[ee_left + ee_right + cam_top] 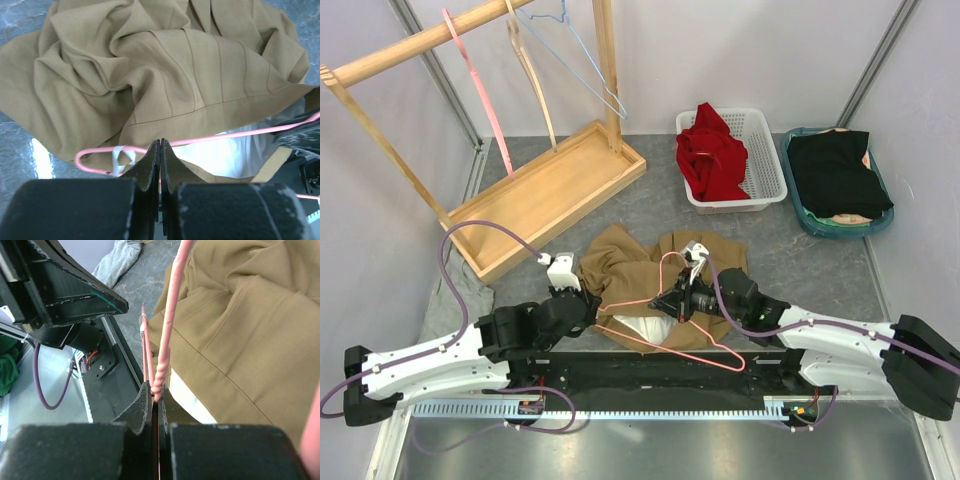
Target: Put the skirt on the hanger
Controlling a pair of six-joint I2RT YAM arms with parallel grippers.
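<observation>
The tan skirt (630, 265) lies crumpled on the table between the two arms, its white lining (638, 328) showing at the near side. A pink wire hanger (665, 345) lies across it. My right gripper (675, 300) is shut on the hanger's twisted neck (167, 330), with the skirt (250, 330) just to its right. My left gripper (592, 305) is at the skirt's left near edge. In the left wrist view its jaws (160, 142) are pressed together over the hem of the skirt (150, 75). The pink hanger wire (235, 132) runs behind the tips; nothing shows between them.
A wooden rack (550, 185) stands at the back left with a pink hanger (475, 80), a wooden one (530, 70) and a blue one (585, 55). A white basket (765, 175) holds a red garment (710, 155). A teal bin (800, 215) holds black cloth (835, 175). Grey cloth (450, 300) lies far left.
</observation>
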